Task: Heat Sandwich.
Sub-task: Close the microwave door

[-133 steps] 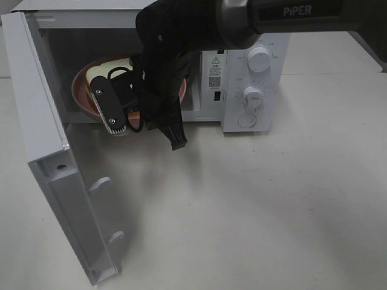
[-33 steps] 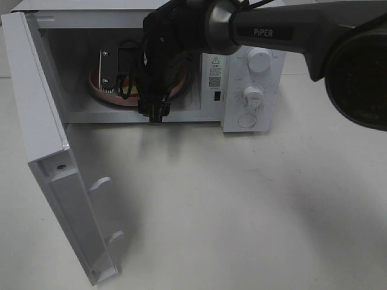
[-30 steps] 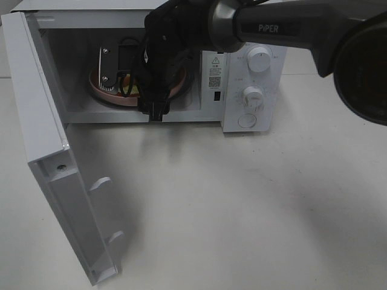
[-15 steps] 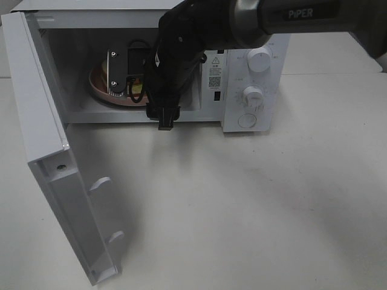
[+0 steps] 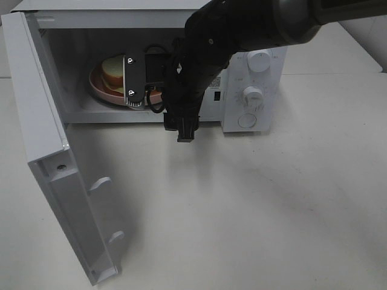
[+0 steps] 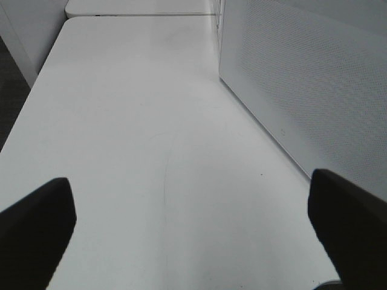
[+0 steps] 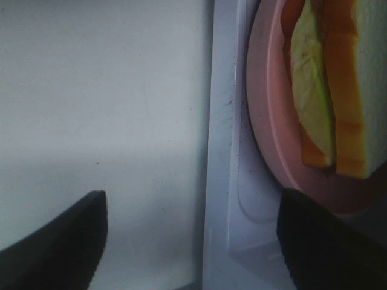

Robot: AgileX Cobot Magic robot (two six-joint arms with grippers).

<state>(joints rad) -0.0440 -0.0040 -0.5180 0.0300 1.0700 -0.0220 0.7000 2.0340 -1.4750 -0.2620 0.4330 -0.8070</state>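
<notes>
The sandwich (image 5: pixel 112 65) lies on a round pink plate (image 5: pixel 98 88) inside the open microwave (image 5: pixel 242 36). My right gripper (image 5: pixel 158 106) hangs at the front of the cavity, just right of the plate, jaws open with nothing between them. In the right wrist view the sandwich (image 7: pixel 338 84) shows yellow and orange filling on the plate (image 7: pixel 269 127), past the open right gripper (image 7: pixel 190 241). The left gripper (image 6: pixel 193 229) is open over bare table, and the exterior high view does not show it.
The microwave door (image 5: pixel 45 145) stands swung open at the left, reaching toward the table's front. Two knobs (image 5: pixel 260 60) and a round button (image 5: pixel 247 121) are on the panel at the right. A white perforated panel (image 6: pixel 302 78) stands close beside the left gripper.
The right gripper has drawn back out of the cavity, forward and to the right. The plate and sandwich stay inside, with more of the sandwich now showing. The left arm is still.
</notes>
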